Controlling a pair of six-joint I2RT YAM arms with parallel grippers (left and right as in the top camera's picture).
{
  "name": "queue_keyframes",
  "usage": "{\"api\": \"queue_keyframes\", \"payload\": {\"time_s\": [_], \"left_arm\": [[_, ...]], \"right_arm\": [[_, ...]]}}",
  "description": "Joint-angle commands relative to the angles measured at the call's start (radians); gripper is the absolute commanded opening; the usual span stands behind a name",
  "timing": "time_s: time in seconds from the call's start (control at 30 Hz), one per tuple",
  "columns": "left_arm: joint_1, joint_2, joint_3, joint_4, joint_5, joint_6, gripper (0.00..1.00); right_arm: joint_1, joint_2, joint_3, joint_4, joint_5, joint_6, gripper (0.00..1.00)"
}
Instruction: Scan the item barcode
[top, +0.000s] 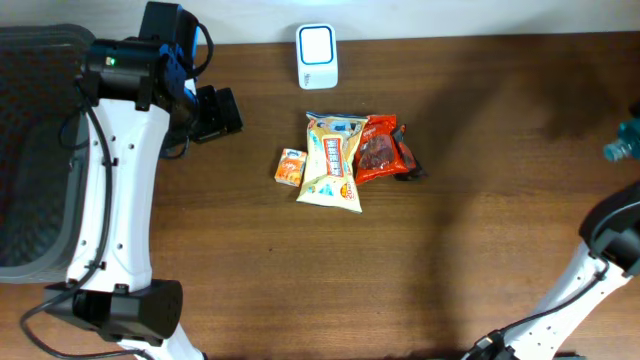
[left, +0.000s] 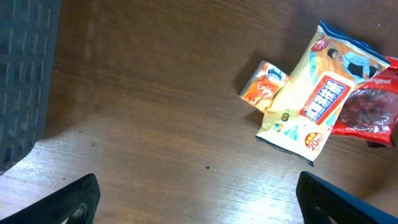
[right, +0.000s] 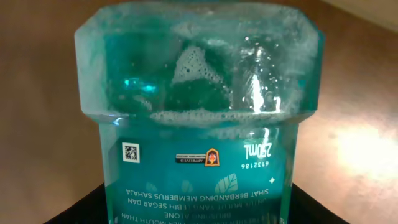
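Observation:
A teal mouthwash bottle fills the right wrist view, its label upside down, with a small square code on it. My right gripper is shut on the bottle, one dark finger at each lower corner. In the overhead view only a bit of the bottle shows at the right edge. The white scanner stands at the table's back, far left of the bottle. My left gripper hangs open over bare wood, and overhead the left gripper sits left of the snacks.
A yellow snack bag, a red bag and a small orange packet lie in a cluster in front of the scanner. A grey basket stands at the left edge.

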Motion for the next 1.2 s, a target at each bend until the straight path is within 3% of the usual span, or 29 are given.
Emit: {"api": "queue_keyframes", "payload": {"time_s": [0.0, 0.2, 0.23, 0.3, 0.33, 0.4, 0.5, 0.53, 0.6, 0.63, 0.67, 0.73, 0.77, 0.83, 0.87, 0.93, 1.0, 1.1, 1.17], "left_arm": [[0.002, -0.011, 0.007, 0.001, -0.004, -0.005, 0.99], [0.002, -0.011, 0.007, 0.001, -0.004, -0.005, 0.99], [0.002, -0.011, 0.007, 0.001, -0.004, -0.005, 0.99], [0.002, -0.011, 0.007, 0.001, -0.004, -0.005, 0.99], [0.002, -0.011, 0.007, 0.001, -0.004, -0.005, 0.99], [0.002, -0.011, 0.007, 0.001, -0.004, -0.005, 0.99], [0.002, -0.011, 0.007, 0.001, -0.004, -0.005, 0.99], [0.002, -0.011, 0.007, 0.001, -0.004, -0.005, 0.99], [0.002, -0.011, 0.007, 0.001, -0.004, -0.005, 0.99], [0.002, -0.011, 0.007, 0.001, -0.004, -0.005, 0.99], [0.002, -0.011, 0.007, 0.001, -0.004, -0.005, 0.99], [0.002, -0.011, 0.007, 0.001, -0.004, -0.005, 0.99], [0.002, -0.011, 0.007, 0.001, -0.004, -0.005, 0.99], [0.002, -0.011, 0.007, 0.001, -0.004, -0.005, 0.99], [0.002, -0.011, 0.007, 0.001, -0.004, -0.005, 0.99], [0.002, -0.011, 0.007, 0.001, -0.004, -0.005, 0.99], [0.002, -0.011, 0.007, 0.001, -0.004, -0.005, 0.99], [0.002, -0.011, 0.007, 0.001, -0.004, -0.005, 0.99], [0.002, -0.011, 0.007, 0.001, -0.004, -0.005, 0.99]], "right_arm": [[-0.100, -0.023, -0.172, 0.090, -0.034, 0.114, 0.62], [-0.205, -0.023, -0.319, 0.236, -0.093, 0.150, 0.63], [-0.209, -0.023, -0.319, 0.240, -0.093, 0.150, 0.67], [-0.214, -0.024, -0.317, 0.247, -0.101, 0.146, 0.89], [-0.215, -0.024, -0.310, 0.245, -0.106, 0.122, 0.92], [-0.215, -0.025, -0.219, 0.168, -0.105, 0.112, 0.99], [-0.212, -0.026, 0.063, -0.040, -0.144, 0.112, 0.99], [-0.212, -0.026, 0.166, -0.098, -0.234, 0.112, 0.99], [-0.206, -0.026, 0.311, -0.138, -0.611, -0.063, 0.99], [-0.177, -0.026, 0.319, -0.159, -0.832, -0.127, 0.99], [-0.145, -0.024, 0.316, -0.223, -0.879, -0.150, 0.99], [-0.010, -0.024, 0.278, -0.363, -0.849, -0.256, 0.98], [0.076, -0.024, 0.255, -0.406, -0.838, -0.327, 0.92], [0.336, -0.024, 0.182, -0.451, -0.804, -0.455, 0.89], [0.406, -0.024, 0.162, -0.450, -0.761, -0.455, 0.87], [0.614, -0.024, 0.119, -0.446, -0.550, -0.454, 0.71], [0.777, -0.023, 0.101, -0.443, -0.418, -0.453, 0.66], [0.949, -0.023, 0.084, -0.392, -0.411, -0.441, 0.65], [1.044, -0.023, 0.021, -0.308, -0.410, -0.357, 0.60]]}}
